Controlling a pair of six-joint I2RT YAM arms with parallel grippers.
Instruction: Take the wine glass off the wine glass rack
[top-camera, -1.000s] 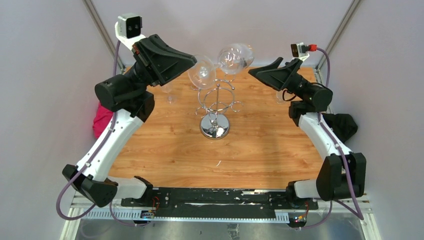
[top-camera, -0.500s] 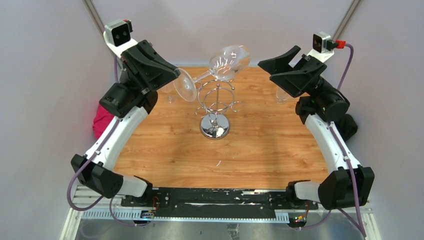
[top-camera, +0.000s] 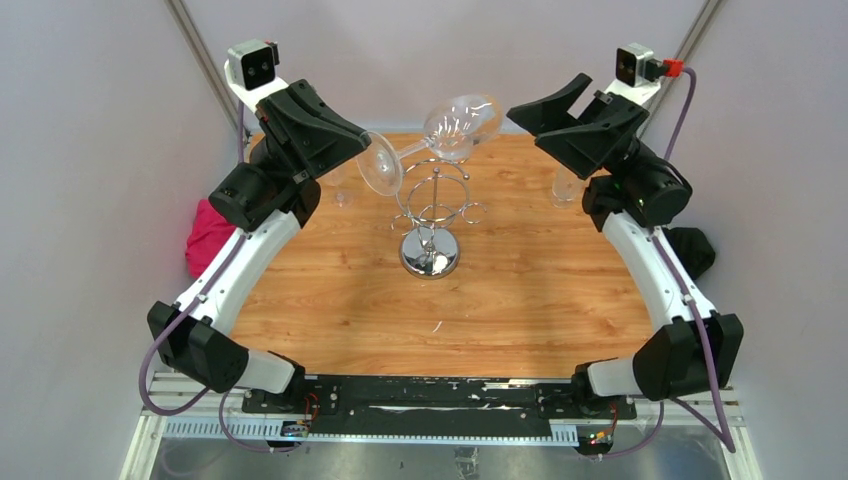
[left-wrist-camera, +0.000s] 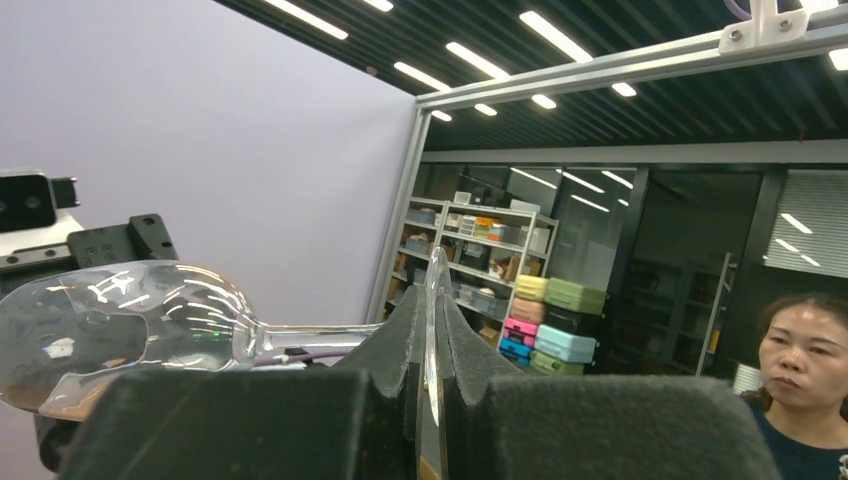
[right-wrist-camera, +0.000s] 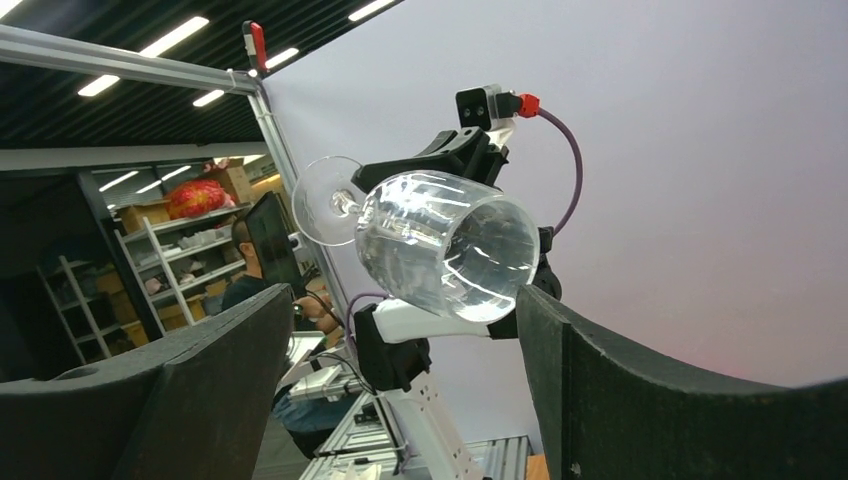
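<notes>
Robot lifts stemware: a clear wine glass (top-camera: 460, 125) lies tipped almost flat in the air above the top of the chrome wine glass rack (top-camera: 432, 205), over the far edge of the wooden table (top-camera: 520, 290). The left gripper (top-camera: 358, 143) is clamped on the glass's round foot, pinched edge-on between its fingers; the thin stem runs right to a wide, light-streaked bowl. The right gripper (top-camera: 548, 98), jaws spread wide and holding nothing, faces the bowl's open mouth from nearby
</notes>
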